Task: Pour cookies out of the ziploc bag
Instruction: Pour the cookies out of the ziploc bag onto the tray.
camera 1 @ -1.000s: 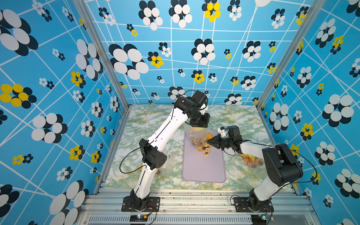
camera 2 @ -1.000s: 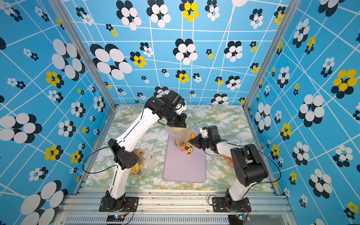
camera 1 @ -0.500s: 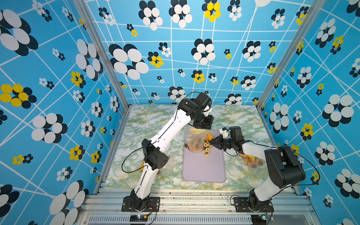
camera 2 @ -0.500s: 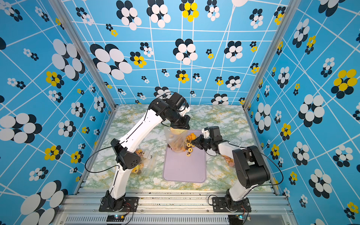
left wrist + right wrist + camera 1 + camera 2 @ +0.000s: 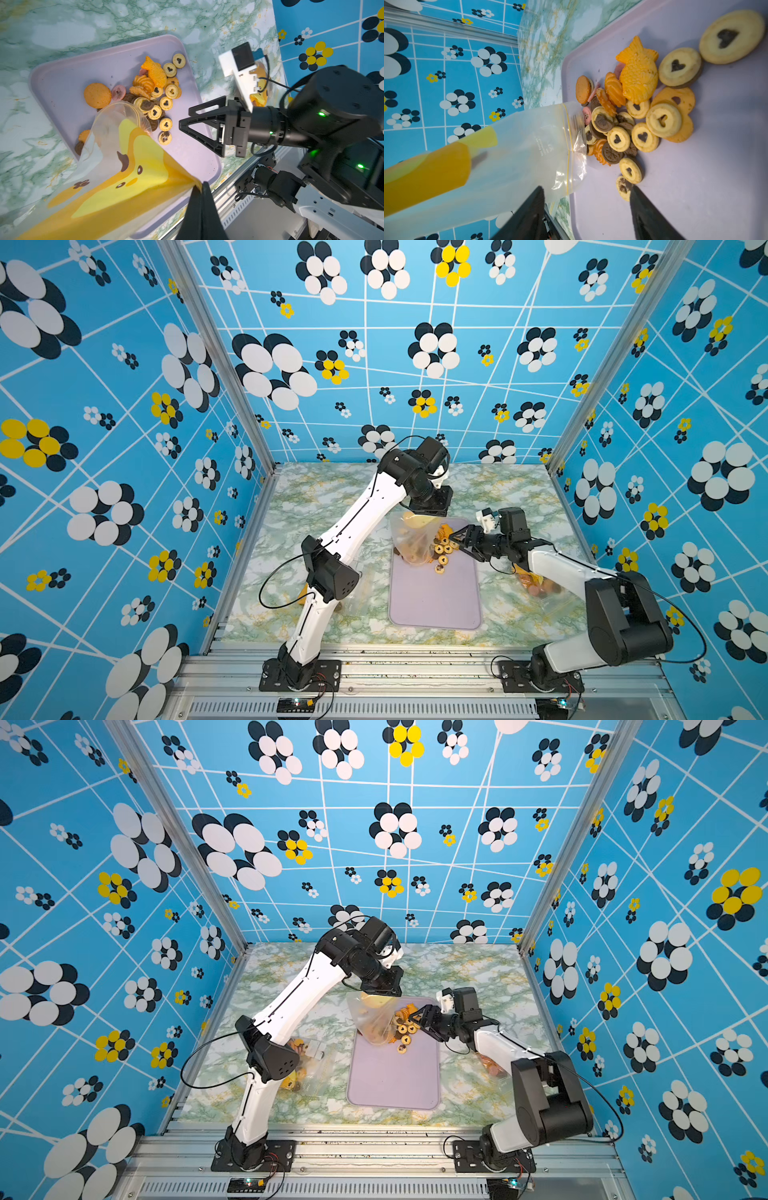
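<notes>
The ziploc bag is clear with a yellow print. It hangs tilted, mouth down, on the lilac tray. My left gripper is shut on the bag's raised bottom corner. The cookies lie heaped on the tray at the bag's mouth: heart-centred rounds, dark brown ones, pink ones and an orange fish shape. My right gripper is open just beside the bag's mouth, holding nothing.
A second bag of snacks lies on the marble table under the left arm. Another bag of snacks lies under the right forearm. Blue flowered walls close in three sides, and an aluminium rail runs along the front.
My right gripper has opened and let go of the bag's mouth. The left gripper has shifted slightly right with the bag, and more cookies lie on the tray.
</notes>
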`<state>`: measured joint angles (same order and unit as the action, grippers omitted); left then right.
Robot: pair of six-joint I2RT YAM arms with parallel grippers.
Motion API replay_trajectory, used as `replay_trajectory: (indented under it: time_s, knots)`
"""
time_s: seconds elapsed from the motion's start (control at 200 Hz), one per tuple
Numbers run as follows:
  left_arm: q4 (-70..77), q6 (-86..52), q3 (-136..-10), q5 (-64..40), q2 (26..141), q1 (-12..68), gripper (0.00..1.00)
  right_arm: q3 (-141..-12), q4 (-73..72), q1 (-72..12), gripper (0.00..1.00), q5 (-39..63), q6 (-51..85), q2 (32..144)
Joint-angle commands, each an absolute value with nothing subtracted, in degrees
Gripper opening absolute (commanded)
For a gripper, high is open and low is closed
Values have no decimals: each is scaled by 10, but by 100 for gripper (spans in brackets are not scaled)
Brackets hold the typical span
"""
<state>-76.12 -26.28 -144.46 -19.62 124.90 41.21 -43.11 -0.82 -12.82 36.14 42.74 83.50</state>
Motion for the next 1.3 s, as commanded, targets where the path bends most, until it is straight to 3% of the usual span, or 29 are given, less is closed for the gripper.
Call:
replay_trajectory:
  time_s: [0.0,0.08,0.41,0.844,1.104,1.294]
  knots:
    - [-805,-242,-1457,-168,1212,408,0,-436,77,-126,84,316,386,791]
    - [-804,-239,-1456,-147,1200,413,0,-448,120,-126,99,291,369,762]
    - [-811,-238,-1457,-64,1161,446,0,-466,223,-125,99,230,337,687]
    - [-782,-221,-1453,24,1286,504,0,-431,262,-117,99,211,334,618]
    - [-791,-222,-1454,37,1288,514,0,-417,273,-106,99,212,329,595]
    - [-855,-213,-1537,65,1286,513,0,-413,266,-106,99,218,330,595]
